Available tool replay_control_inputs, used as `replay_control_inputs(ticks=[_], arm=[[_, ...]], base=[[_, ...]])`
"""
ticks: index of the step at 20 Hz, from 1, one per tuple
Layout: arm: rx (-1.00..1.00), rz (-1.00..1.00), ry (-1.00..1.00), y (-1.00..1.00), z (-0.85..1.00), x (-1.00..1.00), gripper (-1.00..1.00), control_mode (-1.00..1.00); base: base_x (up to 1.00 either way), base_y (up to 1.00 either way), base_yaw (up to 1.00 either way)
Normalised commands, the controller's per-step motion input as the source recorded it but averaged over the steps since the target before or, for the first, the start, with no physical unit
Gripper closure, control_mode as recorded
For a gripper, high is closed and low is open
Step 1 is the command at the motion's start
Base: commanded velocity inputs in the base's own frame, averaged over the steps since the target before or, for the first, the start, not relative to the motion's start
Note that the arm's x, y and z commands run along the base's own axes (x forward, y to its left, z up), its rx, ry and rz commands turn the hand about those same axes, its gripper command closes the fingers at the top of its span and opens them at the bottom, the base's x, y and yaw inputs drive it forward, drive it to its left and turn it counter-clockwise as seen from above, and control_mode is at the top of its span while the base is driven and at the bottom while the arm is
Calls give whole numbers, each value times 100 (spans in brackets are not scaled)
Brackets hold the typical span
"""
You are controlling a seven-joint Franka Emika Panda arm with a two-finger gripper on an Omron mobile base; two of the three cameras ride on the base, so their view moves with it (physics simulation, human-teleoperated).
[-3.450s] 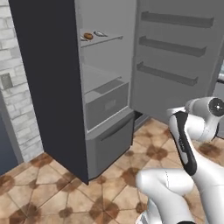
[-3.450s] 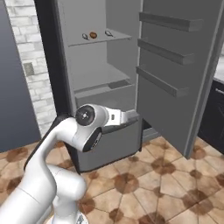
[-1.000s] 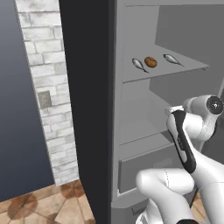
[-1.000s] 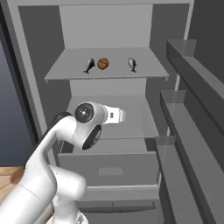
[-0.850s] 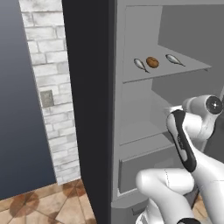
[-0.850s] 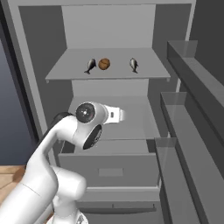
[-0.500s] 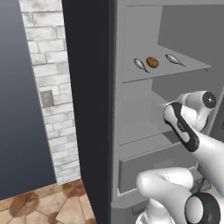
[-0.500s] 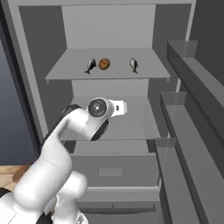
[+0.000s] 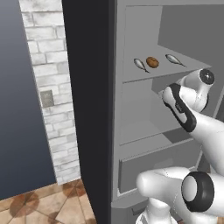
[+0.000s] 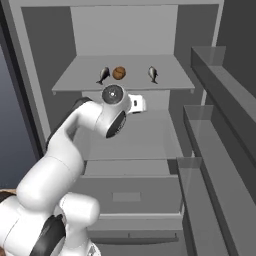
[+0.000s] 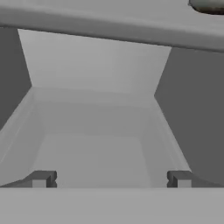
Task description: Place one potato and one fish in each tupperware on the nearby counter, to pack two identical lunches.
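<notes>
The robot faces the open fridge (image 10: 30, 60), and the step in hand appears to be reaching up for the first item on its upper shelf (image 10: 125, 82). On that shelf, seen from the right base view, a potato (image 10: 118, 73) lies just right of one fish (image 10: 103, 75), with a second fish (image 10: 153, 74) well apart toward the shelf's right side; all sit near the shelf's front half. The gripper (image 11: 109, 178) hangs below the shelf, pointing into the bare compartment underneath, its jaws spread as wide as they go and holding nothing. In the hand view the shelf's front edge runs across the top, with the end of a fish (image 11: 209, 5) just showing above it. To do this well, the hand likely needs to rise clear of the shelf's front lip before moving inward, or it may strike the edge. The potato is round and may roll, so the jaws should straddle it squarely. Neither tupperware nor counter can be placed from here.
</notes>
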Motion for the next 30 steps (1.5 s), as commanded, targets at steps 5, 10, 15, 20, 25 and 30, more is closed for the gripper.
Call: replay_control_inputs(ticks=[5,10,15,20,25,30], arm=[[0,0,2,-22,13,4,-100,-100],[2,0,-9,-27,13,10,-100,-100],[0,0,-11,-1,41,10,-100,-100],[0,0,-4,0,42,13,-100,-100],[0,0,0,0,37,15,-100,-100],[0,0,0,-4,14,22,-100,-100]], base=[[0,0,0],[0,0,0],[0,0,0],[0,0,0],[0,0,0],[0,0,0]])
